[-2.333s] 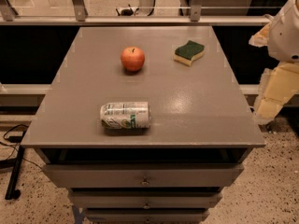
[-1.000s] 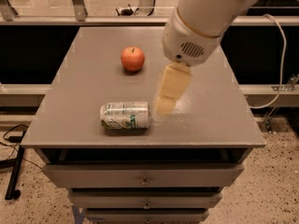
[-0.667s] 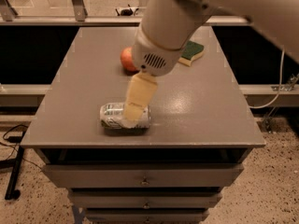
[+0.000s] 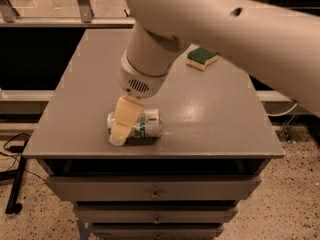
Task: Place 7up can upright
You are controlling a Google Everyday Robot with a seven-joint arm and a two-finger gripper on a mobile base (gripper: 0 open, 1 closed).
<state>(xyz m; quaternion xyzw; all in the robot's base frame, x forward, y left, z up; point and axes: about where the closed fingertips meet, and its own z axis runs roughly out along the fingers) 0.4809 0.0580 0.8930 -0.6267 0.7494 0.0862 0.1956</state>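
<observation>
The 7up can (image 4: 145,125), silvery-white with green markings, lies on its side near the front edge of the grey table (image 4: 210,119). My gripper (image 4: 121,126) hangs from the large white arm and reaches down over the can's left end, its cream finger covering that end. The apple is hidden behind the arm.
A green and yellow sponge (image 4: 202,58) lies at the back right of the table. The table's front edge is just in front of the can, with drawers (image 4: 155,194) below. A railing runs behind the table.
The arm has swung in from the right across the table and come down to the can's left end. The can has not moved.
</observation>
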